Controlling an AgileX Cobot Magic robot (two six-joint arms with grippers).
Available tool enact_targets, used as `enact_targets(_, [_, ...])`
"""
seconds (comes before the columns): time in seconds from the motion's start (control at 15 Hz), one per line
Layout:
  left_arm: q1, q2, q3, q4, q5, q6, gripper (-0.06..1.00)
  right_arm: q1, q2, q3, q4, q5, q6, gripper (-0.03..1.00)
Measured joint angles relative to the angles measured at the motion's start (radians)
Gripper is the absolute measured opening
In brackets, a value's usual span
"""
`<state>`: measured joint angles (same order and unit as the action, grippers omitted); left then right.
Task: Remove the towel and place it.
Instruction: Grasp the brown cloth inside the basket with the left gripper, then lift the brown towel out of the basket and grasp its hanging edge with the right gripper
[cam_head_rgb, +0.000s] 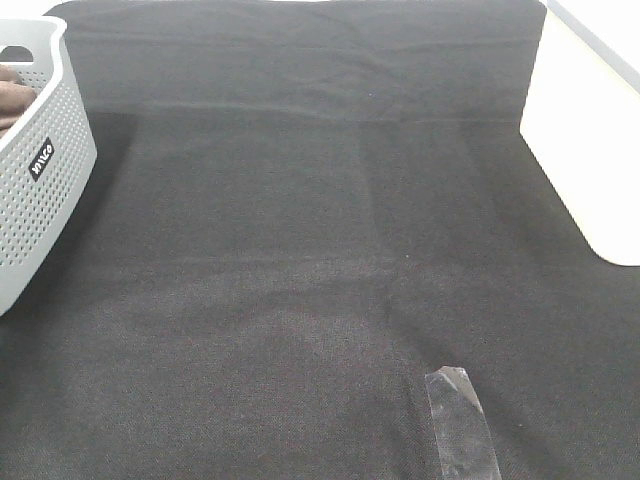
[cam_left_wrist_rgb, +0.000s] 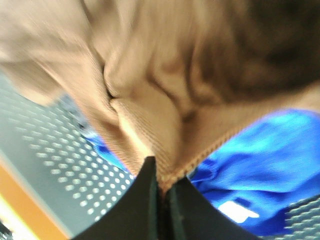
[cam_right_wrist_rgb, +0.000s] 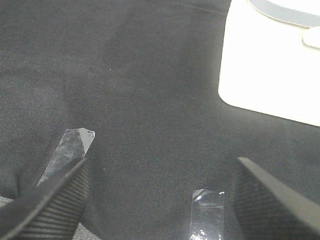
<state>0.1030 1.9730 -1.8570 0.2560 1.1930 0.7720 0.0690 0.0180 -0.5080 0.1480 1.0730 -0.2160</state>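
Presently the left fingers (cam_left_wrist_rgb: 141, 205) are clenched on a fold of the towel (cam_left_wrist_rgb: 150, 90). The stitched edge of the brown fabric goes down into the narrow slit between the two black tips, and the rest of the towel is bunched just beyond them. Under the towel lies a blue cloth (cam_left_wrist_rgb: 260, 160), and beside it is the perforated grey wall of the basket (cam_left_wrist_rgb: 55, 165). In the exterior high view only a small brown part of the towel (cam_head_rgb: 8, 100) shows inside the basket (cam_head_rgb: 40, 180), at the left edge of the table (cam_head_rgb: 580, 150); the left arm itself is outside that view. The right fingers (cam_right_wrist_rgb: 50, 205) are released and spread wide, grasping nothing, above the black cloth (cam_right_wrist_rgb: 150, 90) that covers the table. A strip of clear tape (cam_right_wrist_rgb: 70, 150) is stuck on this cloth near one of them.
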Motion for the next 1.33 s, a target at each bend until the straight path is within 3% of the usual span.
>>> enact_targets(0.27, [-0.121,-0.192,0.0,0.031,0.014,-0.148,0.0,0.0,0.0,0.0,0.0,0.0,0.0,0.75])
enact_targets(0.6, [-0.267,-0.394,0.0,0.055,0.018,-0.191,0.0,0.0,0.006,-0.006,0.027,-0.018,0.0,0.75])
enact_targets(0.8, [-0.343,-0.466,-0.01,0.077,0.009,-0.235,0.0,0.0,0.096,-0.017,0.184,-0.214,-0.076,0.75])
enact_targets(0.93, [-0.42,-0.477,-0.063,0.079,0.009,-0.241,0.0,0.0,0.217,-0.017,0.331,-0.314,-0.234,0.75])
enact_targets(1.13, [-0.564,-0.477,-0.137,0.089,-0.006,-0.242,0.0,0.0,0.439,-0.017,0.687,-0.367,-0.642,0.75])
enact_targets(1.2, [-0.658,-0.476,-0.143,0.095,-0.023,-0.265,0.0,0.0,0.602,-0.017,0.956,-0.352,-0.946,0.75])
enact_targets(1.33, [-0.743,-0.461,-0.144,0.102,-0.048,-0.273,0.0,0.0,0.768,-0.017,1.224,-0.268,-1.269,0.75])
